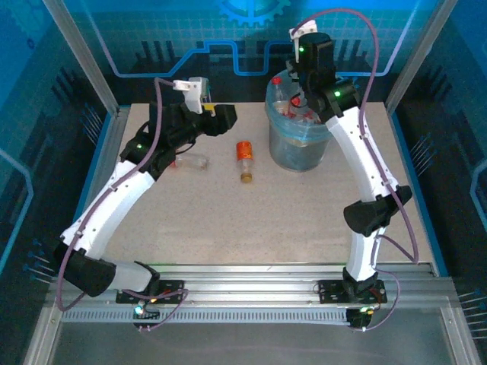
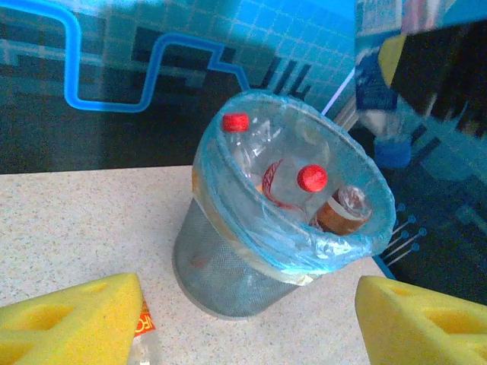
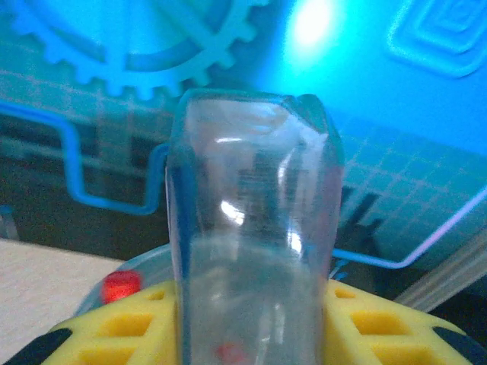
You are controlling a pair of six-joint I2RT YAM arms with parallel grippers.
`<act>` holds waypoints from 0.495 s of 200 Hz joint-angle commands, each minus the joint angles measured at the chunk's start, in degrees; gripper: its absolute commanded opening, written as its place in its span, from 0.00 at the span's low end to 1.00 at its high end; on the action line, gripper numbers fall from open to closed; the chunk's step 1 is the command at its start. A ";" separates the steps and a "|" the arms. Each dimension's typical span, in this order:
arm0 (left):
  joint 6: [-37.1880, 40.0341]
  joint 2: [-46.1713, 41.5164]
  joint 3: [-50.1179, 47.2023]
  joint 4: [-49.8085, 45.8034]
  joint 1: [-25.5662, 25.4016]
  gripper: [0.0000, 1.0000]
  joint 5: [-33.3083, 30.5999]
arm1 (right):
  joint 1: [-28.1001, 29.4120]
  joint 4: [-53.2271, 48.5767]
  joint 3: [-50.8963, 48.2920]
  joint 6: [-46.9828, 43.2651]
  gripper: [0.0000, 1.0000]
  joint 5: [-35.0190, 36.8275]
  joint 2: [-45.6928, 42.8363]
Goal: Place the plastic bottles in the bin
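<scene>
The bin (image 1: 293, 152) is a grey mesh bucket lined with a blue bag, at the back right of the table. It holds several plastic bottles, two with red caps (image 2: 312, 178) and a brown one (image 2: 342, 214). My right gripper (image 1: 303, 93) hangs over the bin, shut on a clear plastic bottle (image 3: 251, 228) that stands between its yellow fingers (image 3: 380, 327). My left gripper (image 2: 247, 327) is open to the left of the bin (image 2: 221, 266), above the table with nothing between its pads. An orange-labelled bottle (image 1: 244, 160) lies on the table near it.
Another clear bottle (image 1: 192, 162) lies under my left arm. Blue panels and metal posts wall the table at the back and sides. The speckled tabletop (image 1: 251, 220) is bare toward the front.
</scene>
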 commanded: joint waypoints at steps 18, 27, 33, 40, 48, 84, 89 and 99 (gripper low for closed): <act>1.41 0.93 1.31 1.05 -0.69 0.75 -1.38 | -0.69 11.12 -0.14 -10.70 0.42 11.03 5.78; 1.38 1.12 1.01 1.14 -0.71 0.75 -1.45 | -0.78 12.72 -0.41 -12.44 0.42 12.44 6.76; 1.36 1.26 0.91 1.16 -0.67 0.75 -1.47 | -0.82 13.99 -0.78 -13.57 0.42 13.31 7.60; 1.40 1.39 0.79 1.18 -0.70 0.75 -1.47 | -0.94 15.32 -1.35 -14.67 0.43 14.03 8.17; 1.42 1.62 0.74 1.24 -0.73 0.75 -1.47 | -1.18 15.93 -1.75 -15.25 0.43 14.48 8.90; 1.14 3.15 1.03 1.41 -0.71 0.76 -1.12 | -2.40 14.55 -3.39 -13.33 0.44 14.41 10.46; 1.06 3.45 1.12 1.32 -0.67 0.76 -1.11 | -2.56 14.48 -3.83 -13.06 0.44 14.21 10.46; 0.89 3.67 1.21 1.32 -0.74 0.76 -0.97 | -2.84 14.20 -4.61 -12.50 0.44 13.93 10.46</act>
